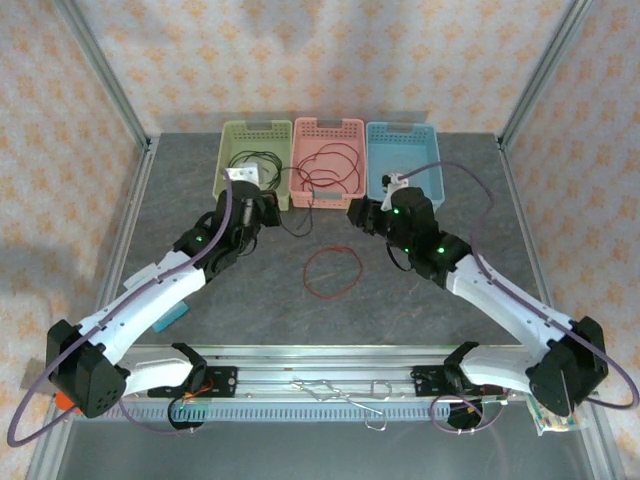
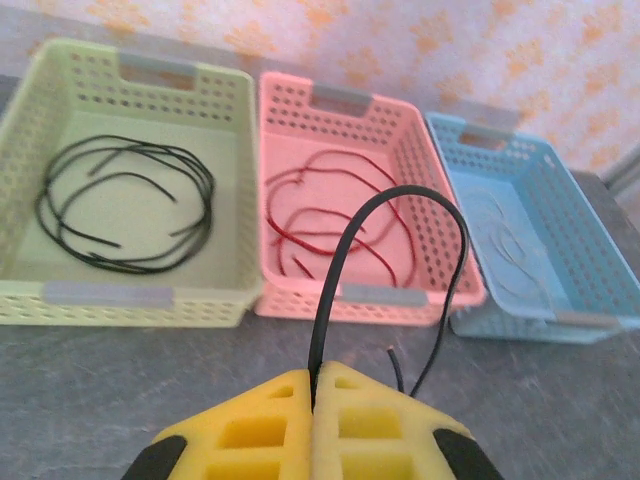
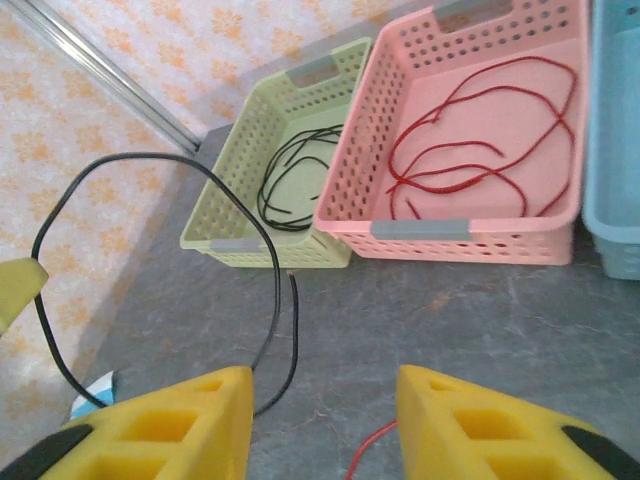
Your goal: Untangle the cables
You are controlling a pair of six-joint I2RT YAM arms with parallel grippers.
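Black cable (image 2: 400,191), thin tall arch, one side clenched in left jaws; right jaws apart.

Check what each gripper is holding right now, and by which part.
Left gripper is shut on a black cable, pinching one side of its upright loop. Right gripper is open, holding nothing.

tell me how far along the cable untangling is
Mostly sorted: thin black wires lie in the green perforated plastic basket, thin red wires in the pink perforated basket, pale wires in the blue perforated basket. In hand: the left pincer is shut on one more black wire loop. Still to do: binning that loop, plus the red wire ring lying on the grey table. The right pincer is open and empty.
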